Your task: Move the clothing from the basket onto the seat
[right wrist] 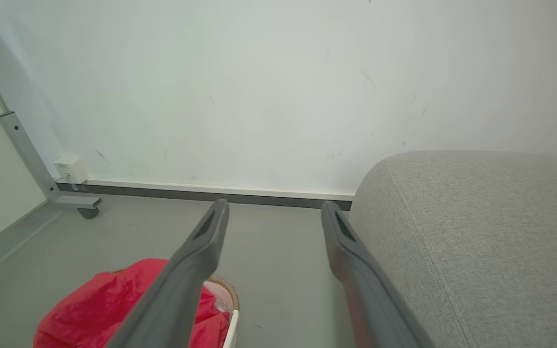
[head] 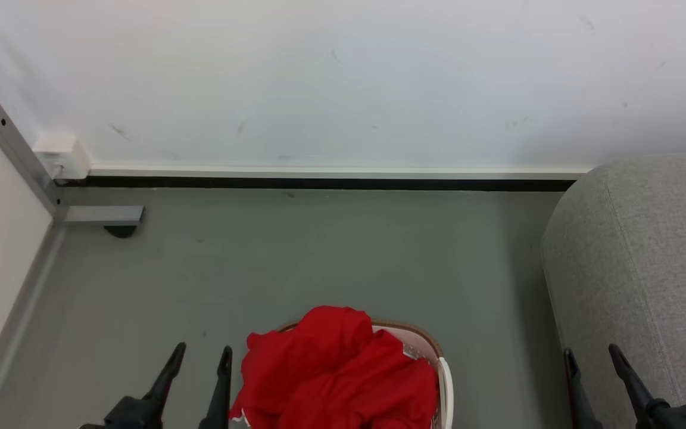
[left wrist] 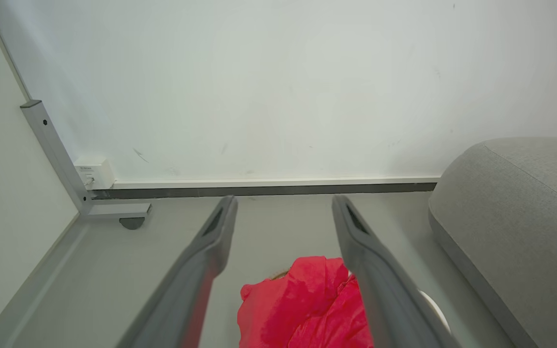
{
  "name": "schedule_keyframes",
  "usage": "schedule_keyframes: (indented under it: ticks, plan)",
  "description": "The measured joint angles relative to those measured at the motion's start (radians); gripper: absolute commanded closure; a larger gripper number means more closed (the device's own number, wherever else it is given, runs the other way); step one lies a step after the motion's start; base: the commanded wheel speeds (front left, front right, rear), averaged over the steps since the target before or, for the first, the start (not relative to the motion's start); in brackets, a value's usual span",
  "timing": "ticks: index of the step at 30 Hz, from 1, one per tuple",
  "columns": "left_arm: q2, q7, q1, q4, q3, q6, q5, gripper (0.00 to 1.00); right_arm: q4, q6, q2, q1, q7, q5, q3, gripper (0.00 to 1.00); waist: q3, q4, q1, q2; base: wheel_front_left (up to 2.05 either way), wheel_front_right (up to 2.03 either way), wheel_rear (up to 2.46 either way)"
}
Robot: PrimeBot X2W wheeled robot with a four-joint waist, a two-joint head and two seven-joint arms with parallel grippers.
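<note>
**Soft red heap in the basket, both claws free**

You have the clothing (head: 337, 375) piled in the basket (head: 445, 381) at the bottom centre of the head view. It is heaped above the tan rim and spills over the basket's left side. The seat (head: 646, 268) takes up the right edge of the frame, well apart from the basket, with bare floor (head: 319, 250) between them.

Your left claw (head: 203, 348) sits at the lower left, just beside the heap but not touching it. Its fingers are spread apart with nothing between them. Your right claw (head: 591, 350), at the lower right in front of the seat's rounded edge, is likewise spread and empty.

Treat the garment as light, limp and crumpled. It will likely drape and trail when lifted rather than keep any shape. A single thin layer may slip out, so take a thick fold.

The best hold looks like the raised hump at the top of the red mass, where the folds bunch. Pinch deep there.

Be wary of the edge hanging at the left. The basket looks light, and a snagged pull could drag or tip it. Plan to lift high enough for the trailing cloth to pass over the rim.
</note>
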Motion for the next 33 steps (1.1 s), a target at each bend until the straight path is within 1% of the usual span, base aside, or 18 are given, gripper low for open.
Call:
schedule_keyframes:
  ticks: [4,7,10,13,16,20,23,29,33]
  plan:
    - [-0.001,0.000,-0.032,0.012,-0.012,-0.009,0.000,0.00,-0.020,0.000,0.000,-0.018,0.000,0.000,0.004,0.00,0.030,-0.008,0.0000,0.0000,0.00,0.00,0.00]
    - [0.001,0.000,-0.089,0.038,-0.046,-0.019,0.004,0.00,-0.043,0.000,0.000,-0.052,0.000,0.000,0.006,0.00,0.069,-0.015,0.0001,0.0000,0.00,0.00,0.00]
    - [0.019,0.000,-0.167,0.081,-0.107,-0.027,0.017,0.00,-0.076,0.000,-0.001,-0.092,0.000,-0.002,0.014,0.00,0.124,-0.024,0.0000,0.0000,0.00,0.00,0.00]
    - [0.039,0.000,-0.264,0.154,-0.175,-0.031,0.027,0.00,-0.114,0.000,0.000,-0.145,-0.001,-0.010,0.016,0.00,0.194,-0.035,0.0001,0.0000,0.00,0.00,0.00]
    - [0.057,0.002,-0.372,0.253,-0.273,-0.032,0.021,0.00,-0.154,0.000,-0.001,-0.202,0.000,-0.017,0.014,0.00,0.276,-0.048,0.0002,0.0000,0.00,0.00,0.00]
    - [0.068,0.050,-0.505,0.347,-0.424,-0.035,-0.040,0.00,-0.205,0.000,-0.002,-0.259,-0.001,-0.041,0.026,0.00,0.390,-0.070,0.0003,0.0000,0.00,0.00,0.00]
    - [0.089,0.096,-0.581,0.411,-0.506,-0.035,-0.091,0.00,-0.242,0.000,-0.002,-0.299,-0.001,-0.042,0.041,0.00,0.476,-0.090,0.0003,0.0000,0.00,0.00,0.00]
    - [0.124,0.194,-0.684,0.540,-0.603,-0.035,-0.169,0.00,-0.315,0.000,-0.002,-0.340,-0.001,-0.041,0.056,0.00,0.629,-0.139,0.0004,0.0000,0.00,0.00,0.00]
    - [0.137,0.192,-0.732,0.577,-0.648,-0.035,-0.228,0.00,-0.341,0.000,-0.002,-0.343,-0.001,-0.035,0.065,0.00,0.709,-0.172,0.0003,0.0000,0.00,0.00,0.00]
